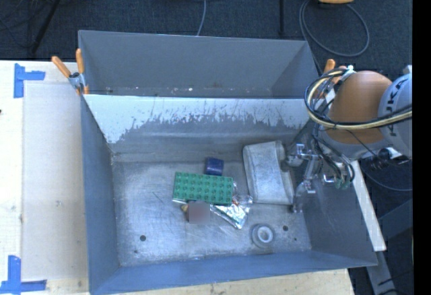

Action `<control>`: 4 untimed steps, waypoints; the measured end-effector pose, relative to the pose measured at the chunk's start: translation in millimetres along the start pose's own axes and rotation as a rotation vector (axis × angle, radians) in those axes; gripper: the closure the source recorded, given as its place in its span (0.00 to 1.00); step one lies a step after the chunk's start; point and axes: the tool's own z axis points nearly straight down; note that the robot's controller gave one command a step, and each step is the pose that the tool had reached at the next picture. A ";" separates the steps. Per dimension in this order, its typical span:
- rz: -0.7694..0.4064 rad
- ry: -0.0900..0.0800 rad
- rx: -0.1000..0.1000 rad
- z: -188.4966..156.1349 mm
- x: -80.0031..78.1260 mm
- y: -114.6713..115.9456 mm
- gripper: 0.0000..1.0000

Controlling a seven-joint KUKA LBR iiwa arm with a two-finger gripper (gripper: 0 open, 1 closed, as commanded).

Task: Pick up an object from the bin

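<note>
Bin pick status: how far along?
Done: gripper is down inside the grey metal bin, beside the pale grey rectangular block. In hand: no grasp visible. Left: grip and lift; green studded plate, small blue block and crinkled silver foil wrapper lie on the floor.

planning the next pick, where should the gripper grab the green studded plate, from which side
The green studded plate lies flat on the bin floor, so only its thin edges offer a hold. Probably come straight down and pinch across its short width near its left end in the view; the foil wrapper and blue block crowd the other.
</note>
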 end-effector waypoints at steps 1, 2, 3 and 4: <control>-0.030 0.014 0.007 -45.1 -19.6 -4.5 0.00; -0.099 0.013 0.001 -5.0 -17.5 -2.1 0.00; -0.205 -0.028 0.007 -80.4 60.0 80.7 0.00; -0.092 -0.046 0.013 -36.4 49.3 107.6 0.00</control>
